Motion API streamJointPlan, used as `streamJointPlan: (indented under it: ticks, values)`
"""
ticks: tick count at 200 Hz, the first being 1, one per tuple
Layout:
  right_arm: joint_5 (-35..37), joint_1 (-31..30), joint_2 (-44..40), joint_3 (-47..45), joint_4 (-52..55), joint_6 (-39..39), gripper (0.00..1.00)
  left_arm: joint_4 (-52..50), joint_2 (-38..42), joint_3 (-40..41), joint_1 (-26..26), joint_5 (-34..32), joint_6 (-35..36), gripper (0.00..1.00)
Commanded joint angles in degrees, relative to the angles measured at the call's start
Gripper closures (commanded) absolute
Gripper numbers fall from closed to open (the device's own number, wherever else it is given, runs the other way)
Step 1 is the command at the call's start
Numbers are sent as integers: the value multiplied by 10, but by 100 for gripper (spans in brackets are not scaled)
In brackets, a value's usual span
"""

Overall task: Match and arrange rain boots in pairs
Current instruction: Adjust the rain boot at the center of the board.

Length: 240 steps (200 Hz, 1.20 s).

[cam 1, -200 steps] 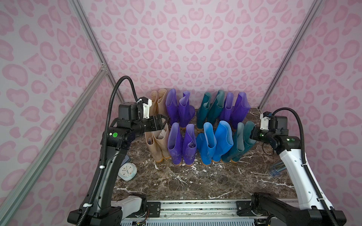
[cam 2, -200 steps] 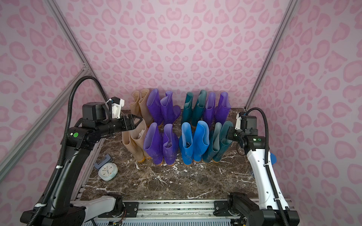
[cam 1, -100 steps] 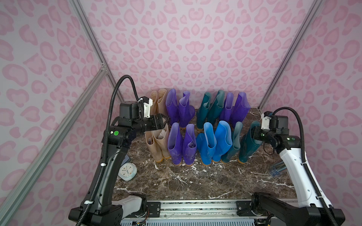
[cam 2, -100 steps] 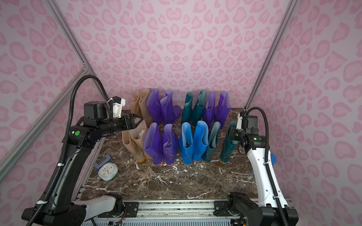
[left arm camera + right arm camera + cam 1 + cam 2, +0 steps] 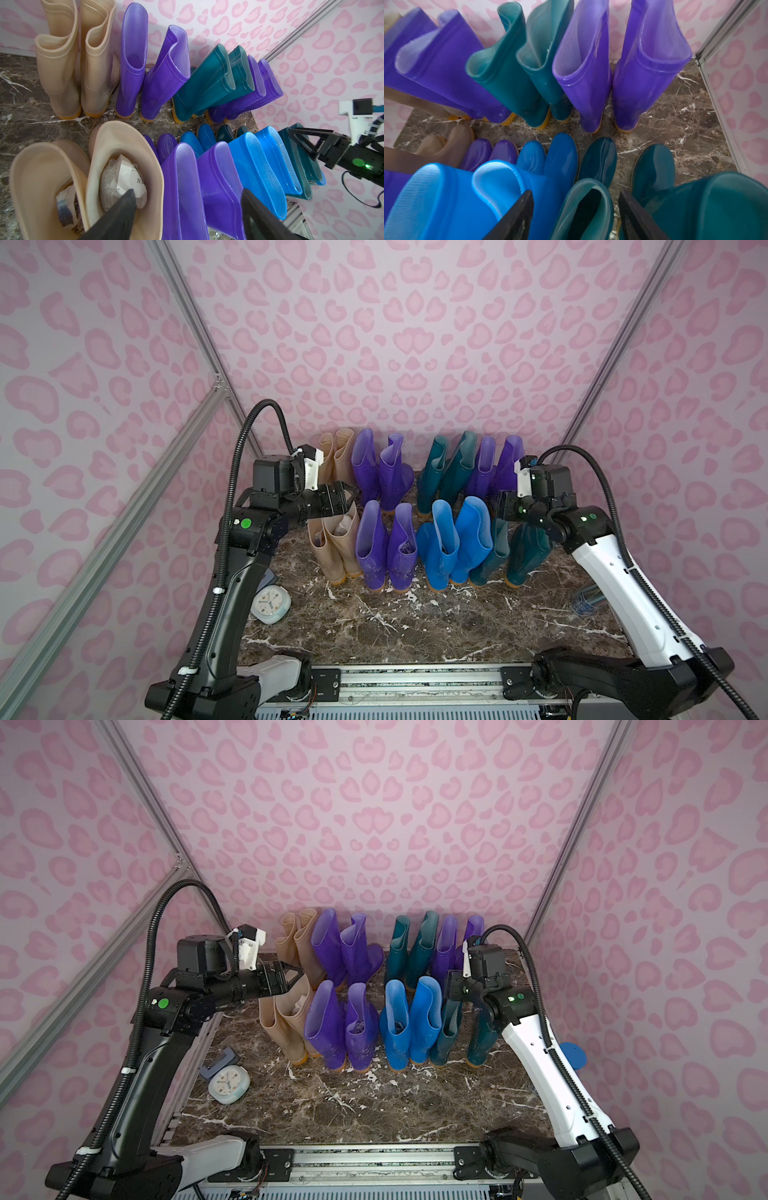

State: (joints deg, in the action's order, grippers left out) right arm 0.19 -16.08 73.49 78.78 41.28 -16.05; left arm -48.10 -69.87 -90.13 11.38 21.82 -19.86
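Rain boots (image 5: 440,539) stand in two rows, centre of frame, paired by colour. Left gripper (image 5: 187,190) released, over front beige boots (image 5: 336,543). Right gripper (image 5: 575,192) released, jaws apart over front teal boot (image 5: 492,553), right side.

I count sixteen boots (image 5: 386,477), in two rows of eight: one row toward twelve o'clock, the other toward six. There are six purple boots (image 5: 370,547), four in the twelve o'clock row and two in the nearer one. There are four teal boots (image 5: 457,472), two per row, and four beige boots (image 5: 338,539), also two per row. Two blue boots (image 5: 471,531) both stand in the nearer row. One clock (image 5: 270,603) lies at eight o'clock. Two arms (image 5: 232,593) stand at nine and three.
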Motion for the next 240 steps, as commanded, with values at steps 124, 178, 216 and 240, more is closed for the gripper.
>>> streamJointPlan:
  ticks: [124, 178, 216, 240]
  values:
    - [-120, 63, 29, -33, 1, 107, 100, 11, -5, -9, 0, 4, -4, 19]
    - [-159, 24, 40, 8, -5, 127, 100, 13, 9, 5, 0, -2, -7, 19]
    - [-177, 16, 32, 3, -2, 138, 100, 9, 13, 3, 0, 0, -3, 19]
    - [-149, 32, 31, -3, 7, 130, 91, 10, 13, 4, 0, 1, -4, 19]
